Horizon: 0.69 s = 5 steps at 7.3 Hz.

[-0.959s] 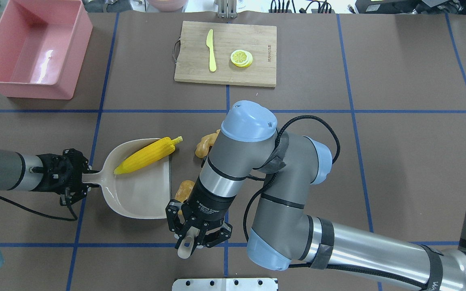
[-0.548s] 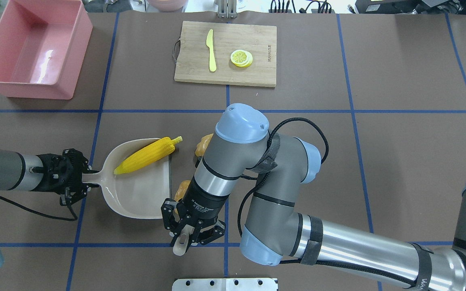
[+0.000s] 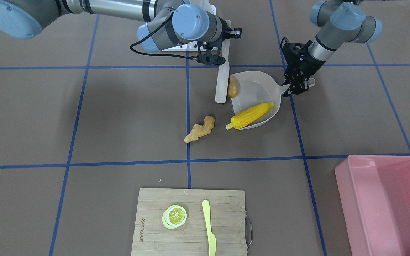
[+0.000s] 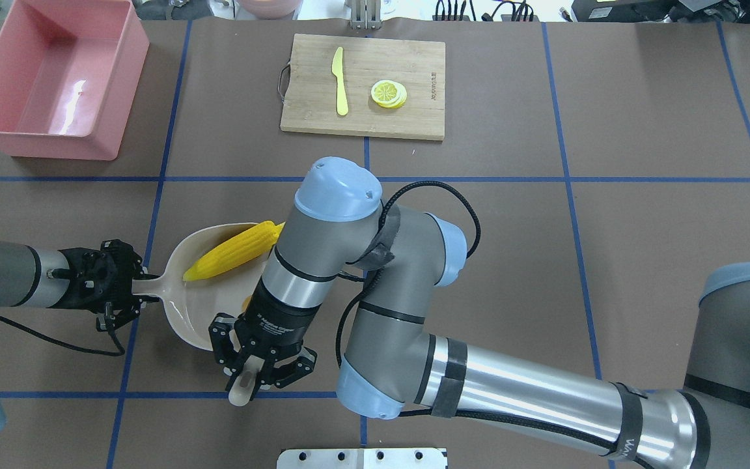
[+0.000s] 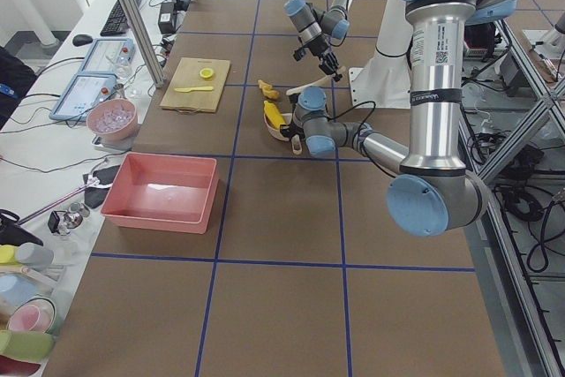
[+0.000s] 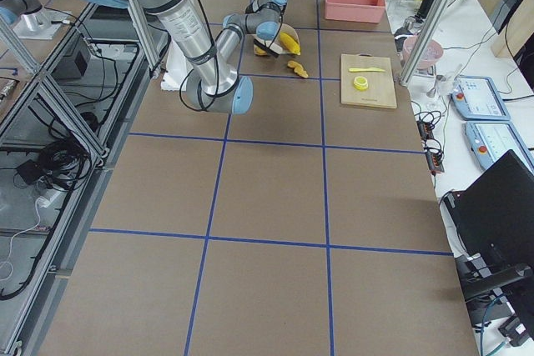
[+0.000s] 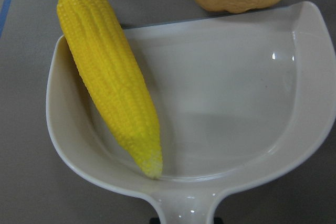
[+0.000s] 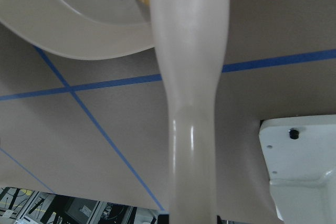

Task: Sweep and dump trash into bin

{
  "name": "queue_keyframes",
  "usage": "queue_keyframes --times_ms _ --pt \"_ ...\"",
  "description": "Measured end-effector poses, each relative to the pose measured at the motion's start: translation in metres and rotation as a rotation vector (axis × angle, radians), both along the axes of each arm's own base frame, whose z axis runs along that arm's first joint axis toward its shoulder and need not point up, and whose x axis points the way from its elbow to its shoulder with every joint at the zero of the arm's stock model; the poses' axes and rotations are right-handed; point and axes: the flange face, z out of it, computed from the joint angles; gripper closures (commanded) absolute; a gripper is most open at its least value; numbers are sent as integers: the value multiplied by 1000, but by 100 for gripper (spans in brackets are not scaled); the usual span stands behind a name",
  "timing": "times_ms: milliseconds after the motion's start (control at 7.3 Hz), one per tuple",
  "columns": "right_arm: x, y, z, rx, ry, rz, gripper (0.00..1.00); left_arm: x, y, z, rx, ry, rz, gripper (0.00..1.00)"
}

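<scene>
**Work cell surroundings**

Brown table [image 4: 642, 130] gridded with blue tape lines [image 4: 564, 179]. Aluminium frame post [image 5: 132, 17] at the far edge. White side bench [image 5: 44, 59] beyond it, cluttered. Grey floor [image 6: 25, 239] beside the table, with black cables [image 6: 46, 156] coiled. Light bright and even.

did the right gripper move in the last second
Yes. In the overhead view the right gripper, holding the beige sweeper, has shifted left, away from the vertical blue tape line and toward the dustpan.
</scene>
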Motion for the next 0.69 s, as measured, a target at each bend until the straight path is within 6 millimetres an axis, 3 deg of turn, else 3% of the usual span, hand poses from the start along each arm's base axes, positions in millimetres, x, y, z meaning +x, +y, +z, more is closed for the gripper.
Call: queue_keyframes --times_ms 274,685 --pt "1 -9 -24 5 -22 6 100 0 0 0 0 0 0 100" --pt "47 -68 -12 -45 -21 -12 100 0 0 0 -2 -2 0 100"
